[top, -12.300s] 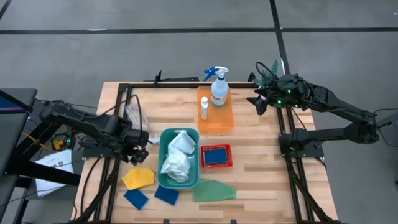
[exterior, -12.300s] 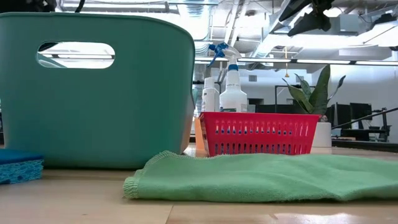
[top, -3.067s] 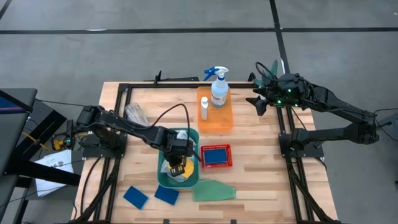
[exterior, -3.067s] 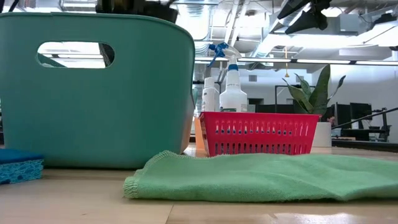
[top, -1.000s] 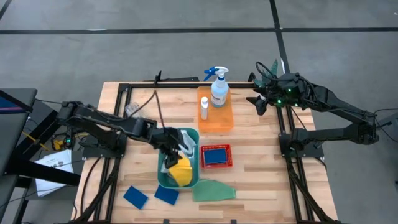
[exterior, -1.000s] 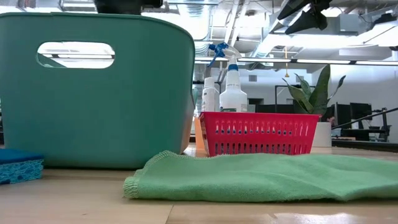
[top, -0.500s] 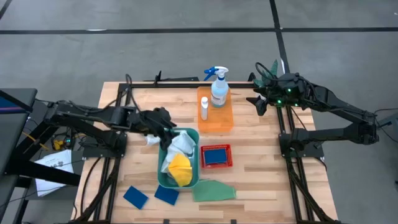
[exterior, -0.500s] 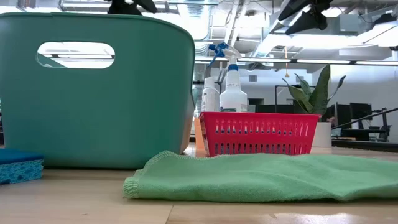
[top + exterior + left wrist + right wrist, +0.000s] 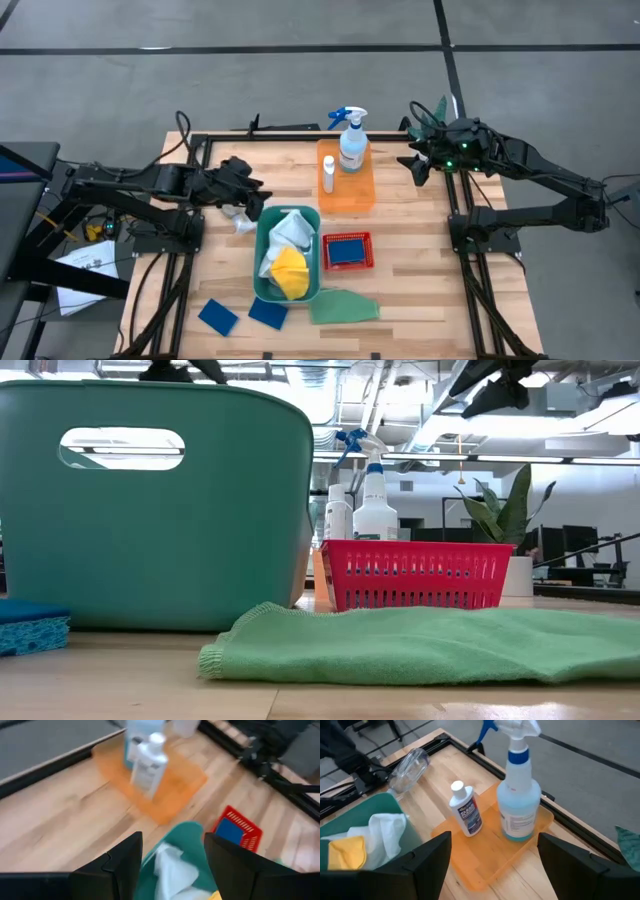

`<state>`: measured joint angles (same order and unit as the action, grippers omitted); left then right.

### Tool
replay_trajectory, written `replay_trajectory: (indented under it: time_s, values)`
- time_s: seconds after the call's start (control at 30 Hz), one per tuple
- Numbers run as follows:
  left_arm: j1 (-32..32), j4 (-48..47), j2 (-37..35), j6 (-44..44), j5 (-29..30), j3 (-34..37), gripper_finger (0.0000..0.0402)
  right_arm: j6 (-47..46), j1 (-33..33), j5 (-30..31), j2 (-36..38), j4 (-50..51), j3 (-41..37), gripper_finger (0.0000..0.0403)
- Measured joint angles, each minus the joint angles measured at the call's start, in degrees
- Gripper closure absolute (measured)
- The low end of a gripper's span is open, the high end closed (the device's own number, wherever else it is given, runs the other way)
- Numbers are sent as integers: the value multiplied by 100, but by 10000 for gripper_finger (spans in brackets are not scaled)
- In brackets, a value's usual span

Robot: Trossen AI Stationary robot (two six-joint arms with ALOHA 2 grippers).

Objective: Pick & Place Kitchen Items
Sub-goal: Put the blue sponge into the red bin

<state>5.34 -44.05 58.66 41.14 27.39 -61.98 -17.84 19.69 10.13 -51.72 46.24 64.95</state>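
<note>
A teal bin [image 9: 262, 285] holds a white cloth [image 9: 291, 230] and a yellow cloth [image 9: 289, 269]. A green cloth [image 9: 343, 306] lies flat in front of it, with two blue sponges [image 9: 218, 318] [image 9: 267, 313] to its left. A third sponge lies in a red basket [image 9: 347, 250]. The spray bottle [image 9: 351, 143] and the small white bottle [image 9: 328, 175] stand on an orange tray [image 9: 356, 194]. My left gripper [image 9: 248, 193] is open and empty, just beyond the bin's far left corner. My right gripper [image 9: 413, 160] is open and empty at the far right.
A clear plastic item [image 9: 240, 222] lies on the table against the bin's left side, below my left gripper; it also shows in the right wrist view [image 9: 409, 766]. A plant [image 9: 505, 510] stands at the far right corner. Black frame rails run along the table's edges.
My left gripper has drawn back from over the teal bin toward the table's far left, past the bin's far left corner. The yellow cloth has gone from the table into the bin on top of the white cloth.
</note>
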Motion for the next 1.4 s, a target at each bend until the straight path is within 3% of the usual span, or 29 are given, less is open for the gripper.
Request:
replay_trajectory:
  time_s: [0.2, 0.5, 0.8, 1.07, 1.4]
  values:
    - [-94, -522, -143, 89, 16, 2, 192, -211, 6, 226, -11, -3, 0, 117]
    - [-81, -916, -171, -921, -250, 2, 192, -970, 10, 643, -62, -6, 2, 117]
    - [-81, -1478, -171, -979, -733, 2, 192, -1737, -179, 480, -628, -2, 2, 117]
    - [-81, -1687, -171, -940, -1424, 2, 192, -1821, -438, 473, -1199, -223, 0, 117]
    - [-81, -1874, -171, -893, -1818, 201, 192, -1823, -280, 477, -1036, -275, 0, 117]
